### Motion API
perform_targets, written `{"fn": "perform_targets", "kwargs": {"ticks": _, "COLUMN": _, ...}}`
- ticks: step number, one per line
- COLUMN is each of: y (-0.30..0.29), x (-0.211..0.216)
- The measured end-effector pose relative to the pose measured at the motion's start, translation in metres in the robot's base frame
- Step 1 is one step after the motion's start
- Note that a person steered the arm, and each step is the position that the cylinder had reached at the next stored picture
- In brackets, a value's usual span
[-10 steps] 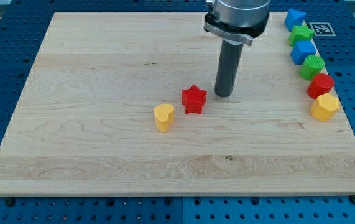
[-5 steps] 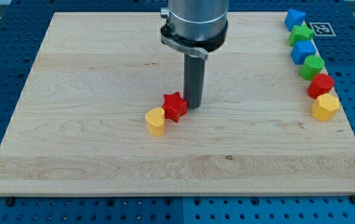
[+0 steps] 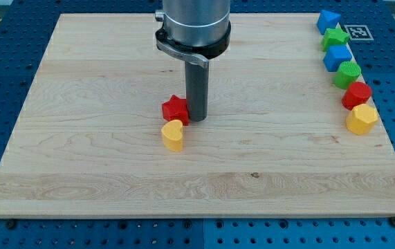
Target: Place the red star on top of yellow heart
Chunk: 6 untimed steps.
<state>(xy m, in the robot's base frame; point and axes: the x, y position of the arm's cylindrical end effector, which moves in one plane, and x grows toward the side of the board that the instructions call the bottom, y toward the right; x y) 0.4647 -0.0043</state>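
The red star (image 3: 175, 109) lies a little left of the table's middle, nearer the top edge than the bottom edge. Its lower side touches the yellow heart (image 3: 173, 135), which sits just below it, towards the table's bottom edge. The star stands on the wood, not raised on the heart.

My tip (image 3: 196, 119) is pressed against the star's right side, with the dark rod rising straight up to the grey arm body near the top edge. The tip is just above and to the right of the heart, apart from it. There are no fingers on this arm, so nothing spreads or pinches; only the rod's end meets the star.

The wooden table (image 3: 79, 173) is bare around this group. Along its right edge runs a column of six blocks, well apart from the star: a blue block (image 3: 329, 21) at the top right corner, then a green star (image 3: 335, 37), another blue block (image 3: 337, 57), a green block (image 3: 347, 73), a red block (image 3: 356, 95) and a yellow block (image 3: 362, 119) lowest.
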Motion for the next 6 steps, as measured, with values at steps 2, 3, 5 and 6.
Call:
{"fn": "perform_targets", "kwargs": {"ticks": 2, "y": 0.024, "x": 0.023}}
{"fn": "perform_targets", "kwargs": {"ticks": 3, "y": 0.003, "x": 0.024}}
{"fn": "perform_targets", "kwargs": {"ticks": 5, "y": -0.008, "x": 0.024}}
{"fn": "perform_targets", "kwargs": {"ticks": 6, "y": 0.022, "x": 0.024}}
